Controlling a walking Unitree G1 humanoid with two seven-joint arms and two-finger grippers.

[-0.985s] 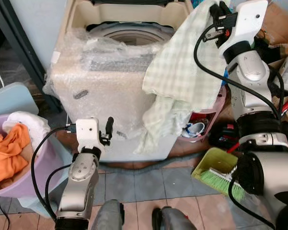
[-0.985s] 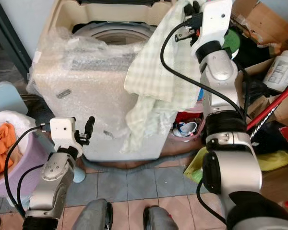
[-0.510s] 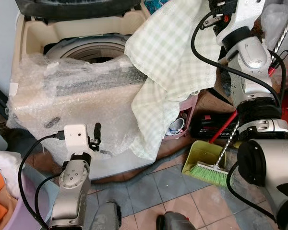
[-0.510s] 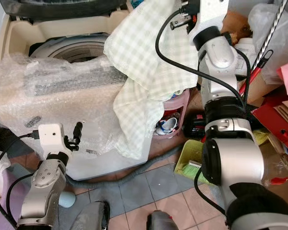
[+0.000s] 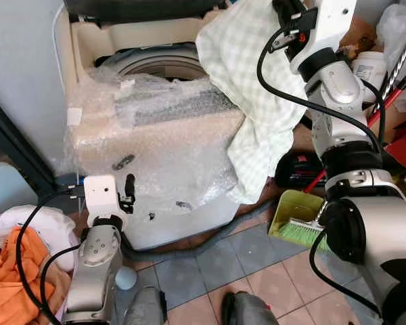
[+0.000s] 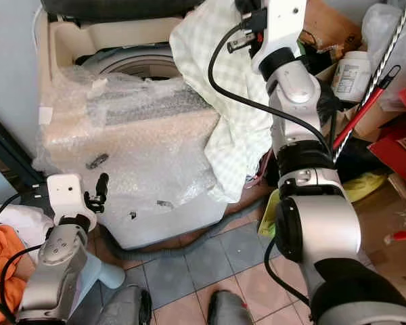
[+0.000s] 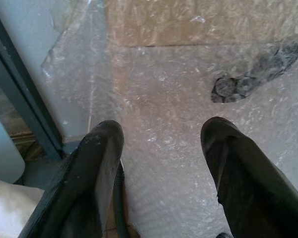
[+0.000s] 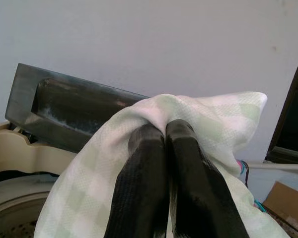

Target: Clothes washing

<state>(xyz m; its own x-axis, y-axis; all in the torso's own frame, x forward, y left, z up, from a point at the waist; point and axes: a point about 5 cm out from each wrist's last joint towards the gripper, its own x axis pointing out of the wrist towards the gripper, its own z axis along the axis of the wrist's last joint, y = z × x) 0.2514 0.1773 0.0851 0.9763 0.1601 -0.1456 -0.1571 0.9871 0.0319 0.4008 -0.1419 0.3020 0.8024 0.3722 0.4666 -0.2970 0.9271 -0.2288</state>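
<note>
A top-loading washing machine (image 5: 155,142) wrapped in bubble wrap stands ahead, its lid up and its drum opening (image 5: 159,64) showing. My right gripper (image 8: 165,130) is raised high over the machine's right rim, shut on a pale green checked cloth (image 5: 257,88). The cloth hangs down past the machine's right front corner. My left gripper (image 7: 161,134) is held low before the machine's front face, open with nothing between its fingers (image 7: 97,163). Orange clothes (image 5: 13,271) and white clothes (image 5: 27,220) lie piled at the lower left.
A green dustpan with a brush (image 5: 298,213) lies on the tiles to the right. Behind it are a red-handled pole (image 5: 386,68), a white bottle (image 5: 369,68) and cardboard boxes (image 6: 325,20). A grey hose (image 5: 189,247) runs along the machine's foot. A dark door frame (image 5: 13,142) stands at the left.
The whole view has swung about with the camera. My right gripper keeps its hold on the checked cloth, still high at the machine's right. My left arm stays low and open.
</note>
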